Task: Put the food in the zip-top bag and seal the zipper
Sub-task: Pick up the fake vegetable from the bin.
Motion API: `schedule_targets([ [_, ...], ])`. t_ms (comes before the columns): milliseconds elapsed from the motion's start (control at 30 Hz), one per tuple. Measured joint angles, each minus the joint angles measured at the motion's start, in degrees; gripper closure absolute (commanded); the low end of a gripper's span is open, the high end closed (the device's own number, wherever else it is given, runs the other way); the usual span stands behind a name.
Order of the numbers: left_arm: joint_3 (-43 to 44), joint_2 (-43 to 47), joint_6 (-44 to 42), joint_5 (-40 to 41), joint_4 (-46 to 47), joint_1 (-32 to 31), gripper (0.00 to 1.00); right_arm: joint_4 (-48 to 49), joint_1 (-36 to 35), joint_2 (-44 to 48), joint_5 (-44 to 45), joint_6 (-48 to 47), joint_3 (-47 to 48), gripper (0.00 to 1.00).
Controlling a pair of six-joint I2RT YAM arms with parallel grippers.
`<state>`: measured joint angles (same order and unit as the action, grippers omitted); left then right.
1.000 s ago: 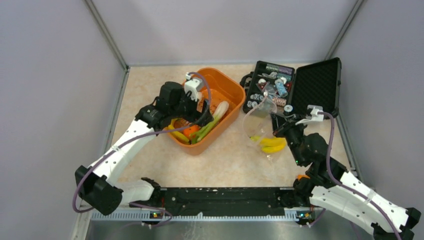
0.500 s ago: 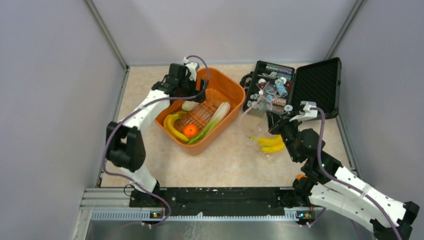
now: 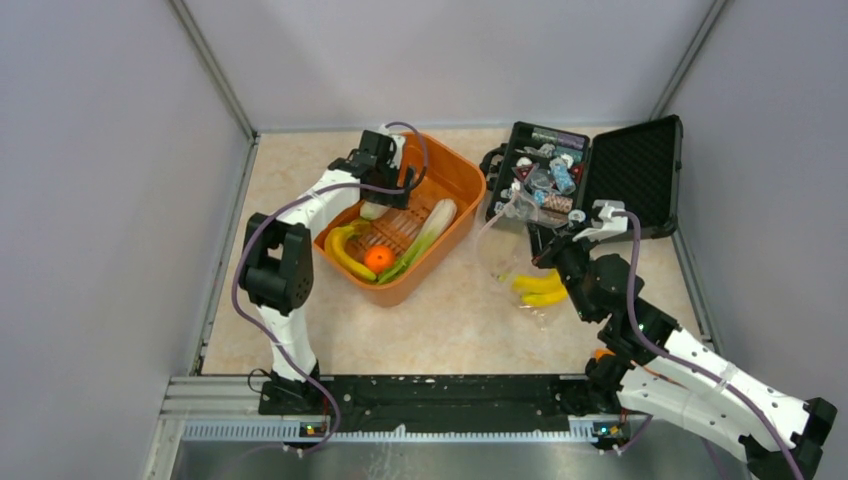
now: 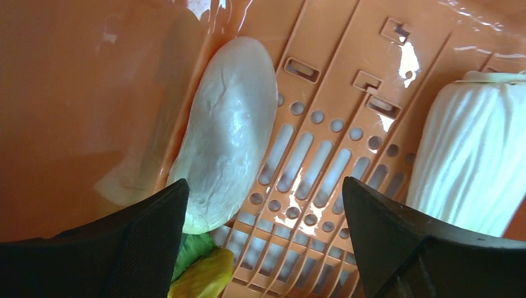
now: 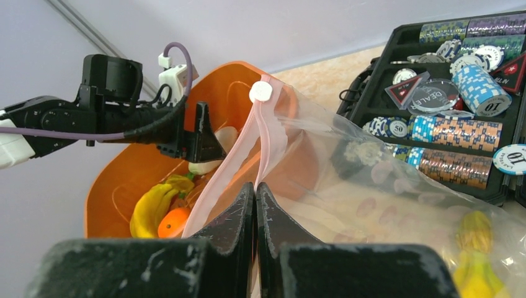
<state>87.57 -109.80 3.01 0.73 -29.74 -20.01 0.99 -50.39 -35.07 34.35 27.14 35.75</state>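
Note:
My left gripper (image 3: 385,196) is open inside the far end of the orange basket. In the left wrist view its jaws (image 4: 263,186) stand wide apart over the basket floor, with the whitish piece (image 4: 229,136) by the left finger. Bananas (image 3: 343,250), an orange (image 3: 378,259) and white-green stalks (image 3: 428,232) lie in the basket. My right gripper (image 5: 255,186) is shut on the pinkish zipper (image 5: 268,130) of the clear zip-top bag (image 5: 372,186), holding its mouth up. Yellow bananas (image 3: 540,290) lie inside the bag (image 3: 505,250). No eggplant is in view.
The orange slotted basket (image 3: 460,180) stands left of centre. An open black case (image 3: 640,170) with poker chips (image 5: 446,93) lies at the back right, just behind the bag. Grey walls close in the table on three sides.
My left arm has swung from the near part of the basket to its far end, and its gripper now hangs over the whitish piece. My right gripper has shifted slightly left with the bag.

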Motion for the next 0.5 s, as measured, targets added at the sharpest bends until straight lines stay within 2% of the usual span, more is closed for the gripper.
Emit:
schedule_targets([
  [100, -2.1, 0.1, -0.7, 2.6, 2.8, -0.2, 0.09, 0.1, 0.0, -0.4, -0.2, 0.1, 0.0, 1.0],
  [233, -3.9, 0.3, -1.9, 5.3, 5.4, -0.7, 0.18, 0.3, 0.0, -1.0, -0.5, 0.1, 0.0, 1.0],
  [500, -4.0, -1.3, -3.7, 6.8, 6.4, -0.8, 0.17, 0.3, 0.0, -1.4, -1.2, 0.1, 0.0, 1.0],
])
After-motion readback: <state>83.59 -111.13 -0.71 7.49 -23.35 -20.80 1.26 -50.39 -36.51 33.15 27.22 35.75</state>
